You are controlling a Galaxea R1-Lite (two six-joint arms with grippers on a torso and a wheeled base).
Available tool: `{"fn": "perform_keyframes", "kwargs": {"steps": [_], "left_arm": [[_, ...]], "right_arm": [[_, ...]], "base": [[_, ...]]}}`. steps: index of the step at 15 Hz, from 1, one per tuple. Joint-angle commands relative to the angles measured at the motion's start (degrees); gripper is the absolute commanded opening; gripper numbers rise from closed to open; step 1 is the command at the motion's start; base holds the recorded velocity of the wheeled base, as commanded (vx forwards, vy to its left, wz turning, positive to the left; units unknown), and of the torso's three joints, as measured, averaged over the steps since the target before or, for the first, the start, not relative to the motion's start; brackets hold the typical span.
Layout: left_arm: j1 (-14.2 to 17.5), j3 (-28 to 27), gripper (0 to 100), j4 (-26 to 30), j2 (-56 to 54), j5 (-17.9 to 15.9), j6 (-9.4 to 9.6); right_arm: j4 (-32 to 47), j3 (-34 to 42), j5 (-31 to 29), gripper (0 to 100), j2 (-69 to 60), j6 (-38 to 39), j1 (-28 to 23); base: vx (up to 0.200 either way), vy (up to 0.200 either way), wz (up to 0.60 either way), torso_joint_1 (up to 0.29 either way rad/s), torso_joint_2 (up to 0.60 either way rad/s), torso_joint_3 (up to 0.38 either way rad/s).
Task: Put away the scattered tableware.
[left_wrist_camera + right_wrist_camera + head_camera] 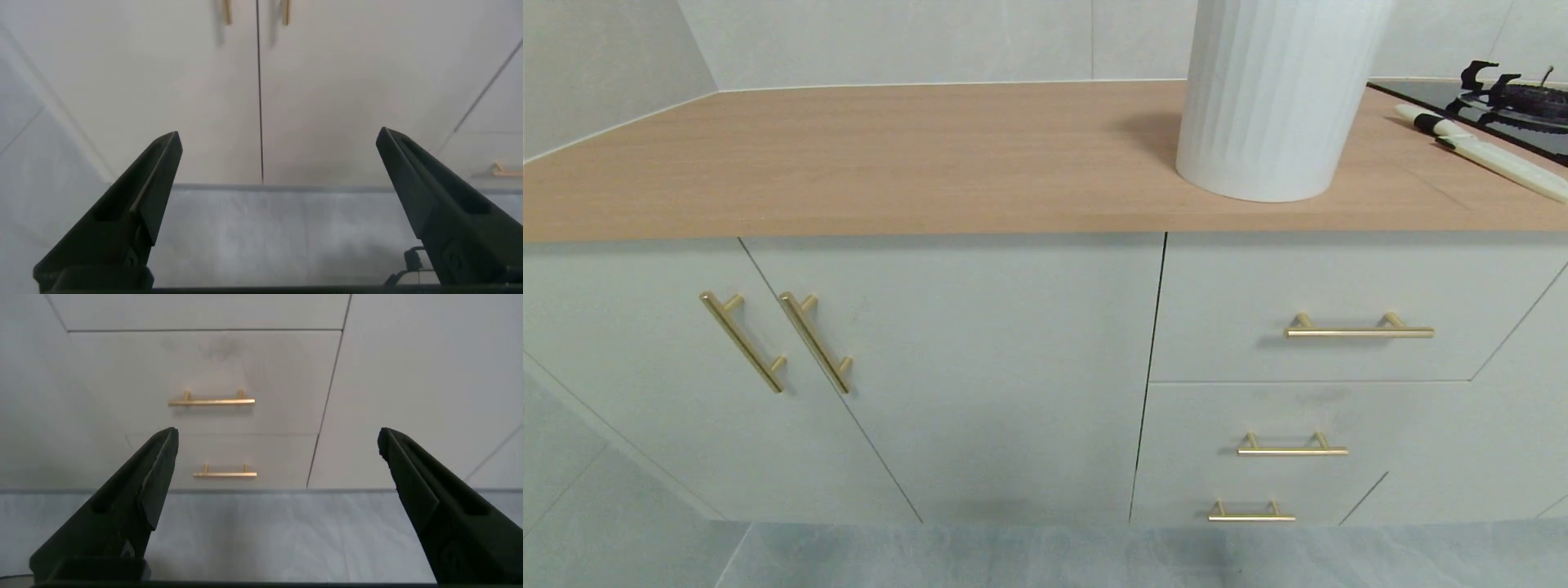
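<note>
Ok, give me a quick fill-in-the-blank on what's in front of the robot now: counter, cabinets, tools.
1. The white ribbed container stands on the wooden ____.
2. Below it, the cabinet front has ____ drawers stacked one above another.
3. The left tool and the right tool are both ____ and hold nothing.
4. The knife lies to the robot's ____ of the container.

Missing words: counter; three; open; right.
</note>
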Motion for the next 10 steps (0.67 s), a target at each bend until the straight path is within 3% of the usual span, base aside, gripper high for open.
{"fn": "perform_keyframes", "kwargs": {"steps": [1,4,7,10], "left_arm": [[0.0,0.0,100,0.0,0.1,0.0,0.0],[0.0,0.0,100,0.0,0.1,0.0,0.0],[0.0,0.0,100,0.0,0.1,0.0,0.0],[0.0,0.0,100,0.0,0.1,0.0,0.0]], "right_arm": [[0.0,0.0,0.0,100,0.1,0.0,0.0],[-0.1,0.0,0.0,100,0.1,0.1,0.0],[-0.1,0.0,0.0,100,0.1,0.0,0.0],[-0.1,0.0,0.0,100,0.1,0.0,0.0]], "base": [[0.0,0.0,0.0,0.0,0.0,0.0],[0.0,0.0,0.0,0.0,0.0,0.0],[0.0,0.0,-0.6,0.002,0.0,0.004],[0.0,0.0,0.0,0.0,0.0,0.0]]}}
